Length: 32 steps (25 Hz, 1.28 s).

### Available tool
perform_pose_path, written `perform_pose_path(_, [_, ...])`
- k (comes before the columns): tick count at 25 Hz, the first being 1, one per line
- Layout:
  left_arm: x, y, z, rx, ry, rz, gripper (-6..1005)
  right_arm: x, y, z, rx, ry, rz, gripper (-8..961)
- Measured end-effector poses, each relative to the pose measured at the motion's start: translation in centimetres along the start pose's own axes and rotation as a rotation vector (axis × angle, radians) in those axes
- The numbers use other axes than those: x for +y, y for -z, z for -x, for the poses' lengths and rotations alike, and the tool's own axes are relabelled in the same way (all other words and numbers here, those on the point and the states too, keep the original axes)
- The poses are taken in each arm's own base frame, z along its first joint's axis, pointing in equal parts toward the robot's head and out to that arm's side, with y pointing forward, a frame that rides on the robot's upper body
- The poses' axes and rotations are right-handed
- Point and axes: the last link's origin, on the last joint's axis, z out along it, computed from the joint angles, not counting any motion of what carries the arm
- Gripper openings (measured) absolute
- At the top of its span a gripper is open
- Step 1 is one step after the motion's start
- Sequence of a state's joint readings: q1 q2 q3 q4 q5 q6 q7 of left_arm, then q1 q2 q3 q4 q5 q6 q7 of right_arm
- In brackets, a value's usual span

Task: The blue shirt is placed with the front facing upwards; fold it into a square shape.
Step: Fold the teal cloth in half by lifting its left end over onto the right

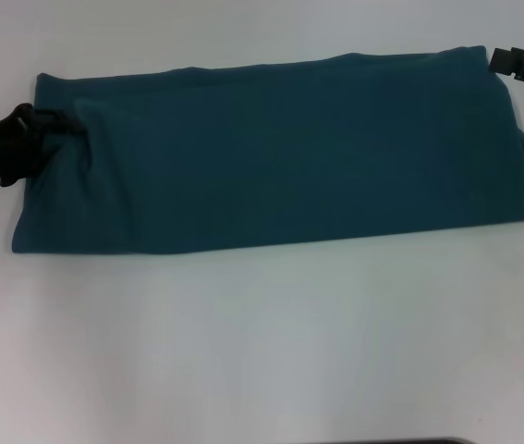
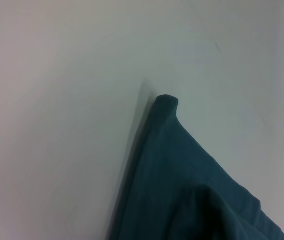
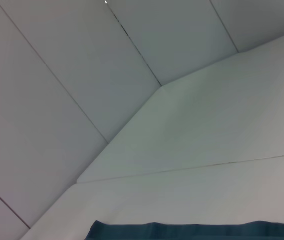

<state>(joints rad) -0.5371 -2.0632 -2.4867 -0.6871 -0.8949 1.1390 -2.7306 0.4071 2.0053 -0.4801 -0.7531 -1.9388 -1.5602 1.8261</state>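
Observation:
The blue shirt point(image 1: 271, 157) lies as a long folded band across the white table point(image 1: 262, 351), with no lettering or collar showing. My left gripper point(image 1: 44, 129) is at the band's left end, where the cloth bunches up around its tip, part open. The left wrist view shows a raised corner of the blue shirt point(image 2: 182, 185) standing off the table. My right gripper point(image 1: 511, 63) sits at the band's far right corner, mostly cut off by the picture's edge. Only a strip of the blue shirt's edge point(image 3: 197, 231) appears in the right wrist view.
White tabletop stretches in front of the shirt toward me. A thin dark edge point(image 1: 428, 441) shows at the near side of the table. Pale wall panels point(image 3: 81, 75) rise behind the table's far side.

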Motion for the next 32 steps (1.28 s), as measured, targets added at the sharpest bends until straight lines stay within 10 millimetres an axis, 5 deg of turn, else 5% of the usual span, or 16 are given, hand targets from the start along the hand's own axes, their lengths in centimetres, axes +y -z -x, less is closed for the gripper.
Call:
perform_pose_path(14, [0.4,-0.1,0.1,-0.016,-0.027,-0.002,408,0.0,0.1,-0.2,0.001,-0.010,-0.003,618])
perform_pose_path(25, [0.5,1.0,-0.4,0.045,0.016,0.092,-2,0.0,0.1,-0.3,-0.001,-0.014,-0.002,618])
perform_pose_path(32, [-0.1,1.3,-0.5,0.065,0.039,0.092,22,-0.1,0.1,-0.4,-0.011,-0.021,0.001,618])
